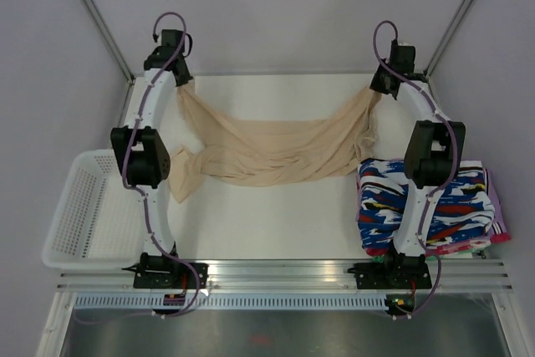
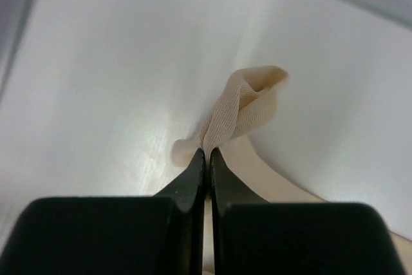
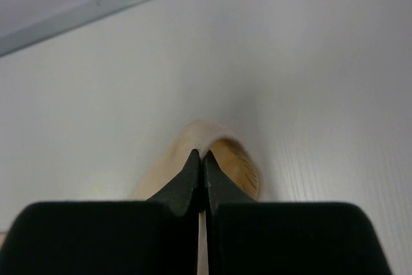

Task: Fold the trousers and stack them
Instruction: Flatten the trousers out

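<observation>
The trousers (image 1: 272,152) sag across the upper middle of the top view. The left gripper (image 2: 206,154) and the right gripper (image 3: 199,154) each clamp 1 end.

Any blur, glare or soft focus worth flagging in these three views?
Top external: evenly lit, sharp, trousers cast faint shadows. Left wrist: glare streak on the table, fabric weave in focus, left end effector underexposed black. Right wrist: fabric by the right end effector is soft, out of focus.
</observation>
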Tool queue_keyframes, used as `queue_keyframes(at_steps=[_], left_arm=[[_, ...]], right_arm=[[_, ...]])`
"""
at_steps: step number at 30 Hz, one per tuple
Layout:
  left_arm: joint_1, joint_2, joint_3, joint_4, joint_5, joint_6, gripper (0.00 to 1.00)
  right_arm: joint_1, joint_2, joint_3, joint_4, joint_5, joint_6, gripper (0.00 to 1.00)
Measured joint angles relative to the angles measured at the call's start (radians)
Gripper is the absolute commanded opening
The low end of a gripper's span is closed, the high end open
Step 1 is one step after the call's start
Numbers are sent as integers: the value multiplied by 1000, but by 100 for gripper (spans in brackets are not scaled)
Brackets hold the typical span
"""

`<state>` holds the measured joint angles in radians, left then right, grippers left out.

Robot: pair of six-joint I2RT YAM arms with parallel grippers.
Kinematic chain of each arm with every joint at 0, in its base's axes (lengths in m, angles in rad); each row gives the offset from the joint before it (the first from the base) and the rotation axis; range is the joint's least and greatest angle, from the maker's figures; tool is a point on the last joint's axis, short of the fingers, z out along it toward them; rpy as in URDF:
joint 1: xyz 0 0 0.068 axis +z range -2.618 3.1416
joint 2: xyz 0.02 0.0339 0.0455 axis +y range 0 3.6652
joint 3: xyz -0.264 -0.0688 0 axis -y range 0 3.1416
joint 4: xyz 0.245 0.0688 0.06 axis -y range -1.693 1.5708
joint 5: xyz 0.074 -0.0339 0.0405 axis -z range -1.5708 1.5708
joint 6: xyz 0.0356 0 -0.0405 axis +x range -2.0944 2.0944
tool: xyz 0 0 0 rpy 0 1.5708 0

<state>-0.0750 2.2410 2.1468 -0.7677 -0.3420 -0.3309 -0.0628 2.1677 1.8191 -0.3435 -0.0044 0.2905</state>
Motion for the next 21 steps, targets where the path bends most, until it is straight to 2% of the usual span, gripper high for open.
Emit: queue_keyframes(at_steps=[5, 11, 16, 21], left_arm=[[50, -274, 7, 53, -13, 42, 2], [49, -563, -3, 152, -49, 85, 2], [47, -694, -20, 207, -64, 106, 2], [47, -773, -40, 219, -74, 109, 2]], right_arm=[[0, -167, 2, 7, -23, -7, 0], [0, -504, -80, 128, -54, -10, 0], [-1, -714, -80, 224, -84, -7, 0], [-1, -785, 5, 221, -115, 5, 0]])
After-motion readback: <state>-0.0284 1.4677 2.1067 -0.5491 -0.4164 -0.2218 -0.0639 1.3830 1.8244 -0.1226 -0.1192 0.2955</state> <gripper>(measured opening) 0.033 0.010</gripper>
